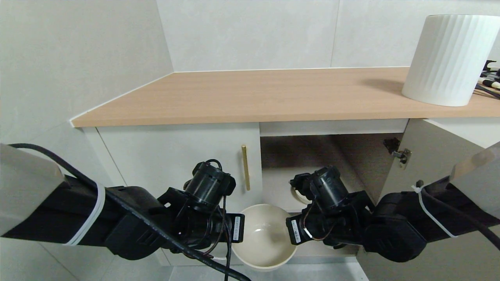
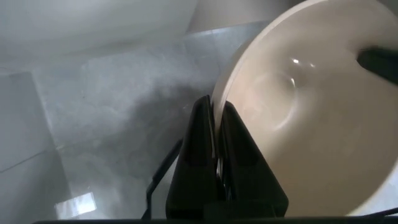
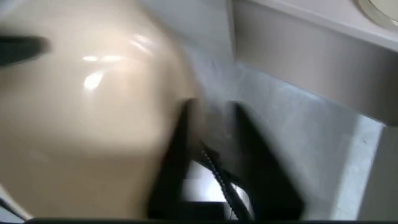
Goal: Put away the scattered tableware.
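We are in the carrying step: the bowl (image 1: pixel 265 234) hangs between our two pincers, low in front of the cabinet (image 1: pixel 332 156). The left pincer (image 1: pixel 240 229) is clamped on the bowl's near-left rim; in its wrist view the jaws stand close together with the thin wall pinched between them. The right pincer (image 1: pixel 292 231) sits at the opposite rim. Its wrist view is smeared, but there the jaws look apart, with floor showing between them and the bowl lying against one side, so we judge it is not gripping.

The open compartment lies just beyond and above the right pincer, with the swung-out door (image 1: pixel 429 164) on that pincer's outer side. The closed door (image 1: pixel 175 156) stands beyond the left pincer.

The bowl is not yet stowed. The next move, as we judge it, calls for handing the bowl over: the right pincer closes on the rim, then the left opens. The left pincer must hold it until the right has gripped.
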